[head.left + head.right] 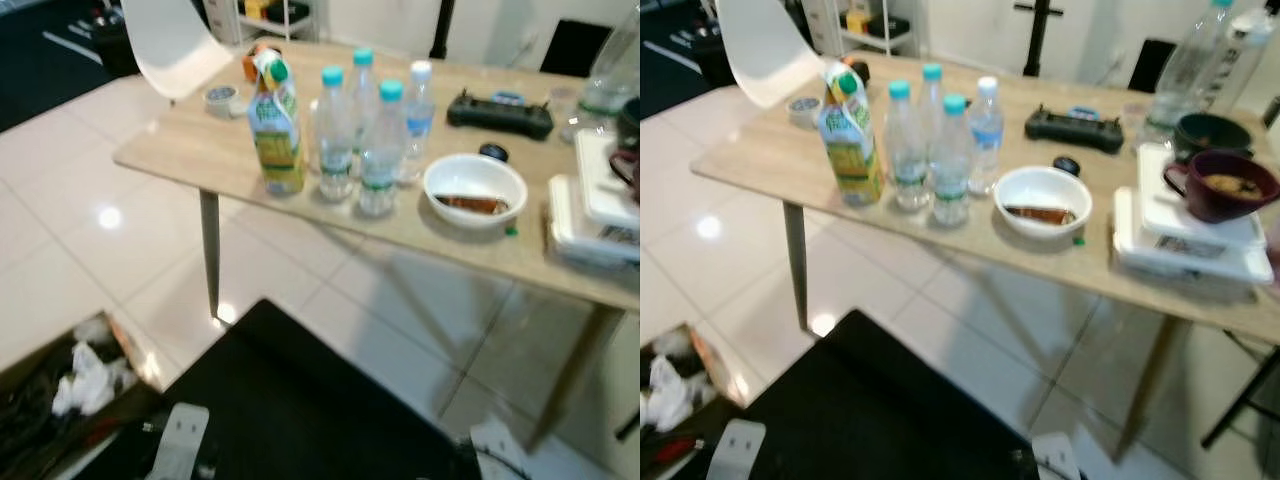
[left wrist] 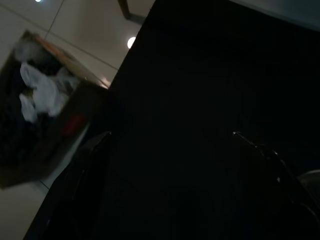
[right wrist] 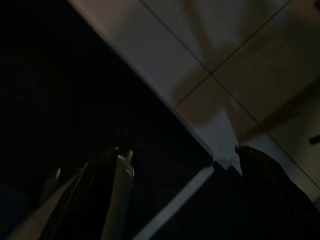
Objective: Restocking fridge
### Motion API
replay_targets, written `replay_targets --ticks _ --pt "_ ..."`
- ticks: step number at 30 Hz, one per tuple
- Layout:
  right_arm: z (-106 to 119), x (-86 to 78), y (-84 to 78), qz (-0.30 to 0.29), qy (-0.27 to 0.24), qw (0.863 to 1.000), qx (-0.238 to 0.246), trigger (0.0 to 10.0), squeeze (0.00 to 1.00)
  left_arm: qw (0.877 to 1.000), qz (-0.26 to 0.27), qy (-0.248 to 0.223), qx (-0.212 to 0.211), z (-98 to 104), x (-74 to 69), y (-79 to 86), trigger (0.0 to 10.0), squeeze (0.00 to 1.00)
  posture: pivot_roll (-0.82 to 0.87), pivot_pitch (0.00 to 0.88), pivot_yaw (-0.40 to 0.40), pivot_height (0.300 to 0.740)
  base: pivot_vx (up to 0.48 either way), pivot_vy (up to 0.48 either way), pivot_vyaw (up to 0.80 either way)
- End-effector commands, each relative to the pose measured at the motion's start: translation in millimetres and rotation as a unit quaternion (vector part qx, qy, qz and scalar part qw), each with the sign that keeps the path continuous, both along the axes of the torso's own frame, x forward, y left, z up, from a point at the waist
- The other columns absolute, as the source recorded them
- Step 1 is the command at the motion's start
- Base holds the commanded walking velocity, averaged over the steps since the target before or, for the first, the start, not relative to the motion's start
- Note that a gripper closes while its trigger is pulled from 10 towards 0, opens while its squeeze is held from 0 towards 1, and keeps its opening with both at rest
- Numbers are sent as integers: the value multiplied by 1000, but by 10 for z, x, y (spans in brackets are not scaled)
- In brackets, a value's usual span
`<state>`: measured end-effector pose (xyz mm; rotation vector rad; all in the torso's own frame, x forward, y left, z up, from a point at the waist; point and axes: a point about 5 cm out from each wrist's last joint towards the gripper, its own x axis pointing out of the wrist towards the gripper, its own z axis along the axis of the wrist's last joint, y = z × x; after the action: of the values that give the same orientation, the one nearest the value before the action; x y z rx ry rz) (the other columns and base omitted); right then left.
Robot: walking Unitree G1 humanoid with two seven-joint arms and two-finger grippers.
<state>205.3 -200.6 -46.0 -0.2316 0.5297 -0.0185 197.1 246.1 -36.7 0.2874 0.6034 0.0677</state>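
Observation:
A green-and-yellow juice bottle point(image 1: 275, 130) stands upright on the light wooden table point(image 1: 190, 150), near its front edge. Right beside it stand several clear water bottles point(image 1: 380, 150) with teal and white caps, close together. Both arms hang low in front of me, well short of the table. My left gripper point(image 2: 170, 134) is open over a black surface, with nothing between its fingers. My right gripper point(image 3: 177, 148) is also open and empty, above the edge of that black surface and the tiled floor.
Right of the bottles the table carries a white bowl point(image 1: 475, 185), a black controller point(image 1: 498, 112), stacked white food containers point(image 1: 1190, 235) and a maroon cup point(image 1: 1225, 185). A white chair point(image 1: 170, 40) stands behind the table. A cardboard box of rubbish point(image 1: 60, 385) sits on the floor at my left.

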Motion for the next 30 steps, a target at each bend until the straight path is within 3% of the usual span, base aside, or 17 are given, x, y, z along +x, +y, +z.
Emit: replay_targets --ticks 1,19,30 --pt "-63 -110 -47 -11 18 1000 -1 10000 0 1000 -11 3 8 4 -16 22 10000 0 -74 246 83 740 412 0 -788" --pt "-68 -125 -84 -17 21 1000 -2 10000 0 1000 -14 2 5 5 -14 -13 10000 0 -76 244 83 740 411 0 -790" --pt "-62 -114 -80 -7 20 1000 -7 10000 0 999 -39 0 3 -27 -218 -106 10000 0 -74 242 81 740 0 0 0"
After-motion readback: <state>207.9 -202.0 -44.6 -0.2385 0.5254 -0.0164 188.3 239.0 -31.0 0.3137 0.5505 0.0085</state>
